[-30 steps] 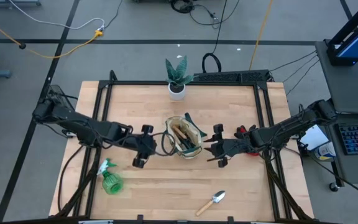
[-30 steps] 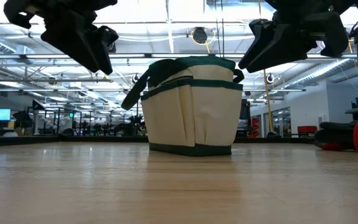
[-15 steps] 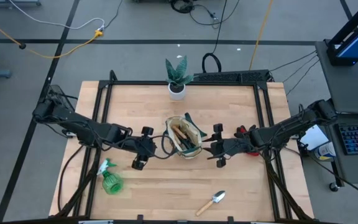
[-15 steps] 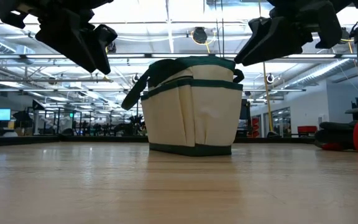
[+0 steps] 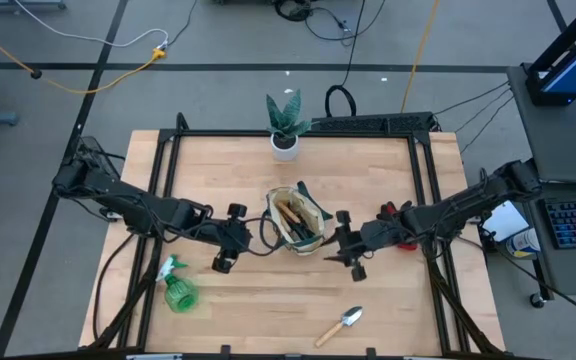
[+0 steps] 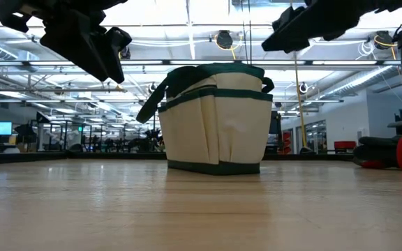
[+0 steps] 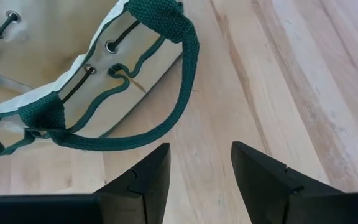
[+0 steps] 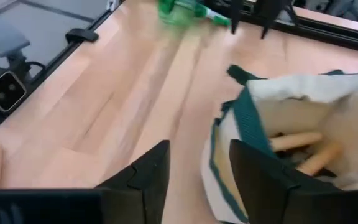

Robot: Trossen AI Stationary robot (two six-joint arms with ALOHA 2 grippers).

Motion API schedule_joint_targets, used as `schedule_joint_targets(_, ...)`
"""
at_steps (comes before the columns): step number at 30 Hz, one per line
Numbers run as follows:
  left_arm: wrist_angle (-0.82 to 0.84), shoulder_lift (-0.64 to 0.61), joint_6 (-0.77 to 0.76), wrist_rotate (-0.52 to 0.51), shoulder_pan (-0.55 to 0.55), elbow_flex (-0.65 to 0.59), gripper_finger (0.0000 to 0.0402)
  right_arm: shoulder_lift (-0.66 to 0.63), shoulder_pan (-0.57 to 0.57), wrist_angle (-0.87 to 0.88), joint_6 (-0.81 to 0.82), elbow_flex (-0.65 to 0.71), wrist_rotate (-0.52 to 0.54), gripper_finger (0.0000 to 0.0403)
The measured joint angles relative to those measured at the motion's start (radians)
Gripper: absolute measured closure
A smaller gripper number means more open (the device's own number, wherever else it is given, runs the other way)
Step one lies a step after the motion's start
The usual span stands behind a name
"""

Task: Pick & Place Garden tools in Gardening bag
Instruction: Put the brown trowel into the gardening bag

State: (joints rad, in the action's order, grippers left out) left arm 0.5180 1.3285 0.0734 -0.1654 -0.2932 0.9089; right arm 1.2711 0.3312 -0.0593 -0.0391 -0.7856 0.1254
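Note:
The beige gardening bag (image 5: 298,222) with green trim stands upright on its base at the table's middle, with wooden tool handles (image 8: 297,146) inside it. My left gripper (image 5: 244,236) hovers open just left of the bag, above its drooping loop handle (image 7: 166,118). My right gripper (image 5: 336,242) hovers open just right of the bag, near its rim (image 8: 244,118). A green spray bottle (image 5: 176,288) lies at the near left. A silver trowel (image 5: 340,325) lies near the front edge. A red item (image 5: 398,212) lies behind the right arm.
A green plant in a white pot (image 5: 286,130) stands at the table's far edge. A black frame (image 5: 298,132) runs around the tabletop. Bare wood lies between the bag and the trowel. In the low view only the right gripper hangs above the bag's height.
My right gripper has tipped its fingers up toward level and rolled at the wrist, edging a little toward the table's front edge; in the low view it has risen to the picture's top. The bag and the tools on the table have stayed put.

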Motion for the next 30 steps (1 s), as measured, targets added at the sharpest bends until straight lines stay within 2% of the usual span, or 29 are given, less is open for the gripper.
schedule_joint_targets(5, 0.000, 0.000, 0.000, -0.019, 0.000, 0.000, 0.0224, 0.033, 0.036, -0.027, 0.002, 0.000, 0.000, 0.0207)
schedule_joint_targets(9, 0.000, 0.000, 0.000, -0.019, 0.000, 0.000, 0.0224, 0.046, 0.070, -0.037, 0.043, 0.000, 0.000, 0.0192)
schedule_joint_targets(17, -0.004, 0.000, -0.002, -0.020, 0.000, 0.000, 0.0224, 0.069, 0.130, -0.060, 0.159, 0.000, -0.001, 0.0196)
schedule_joint_targets(24, -0.009, 0.000, -0.004, -0.020, 0.000, 0.000, 0.0224, 0.176, 0.149, -0.180, 0.213, 0.000, -0.045, 0.0196)
schedule_joint_targets(30, -0.009, 0.000, 0.007, -0.020, 0.000, 0.000, 0.0224, 0.231, 0.149, -0.214, 0.263, 0.000, -0.047, 0.0196)
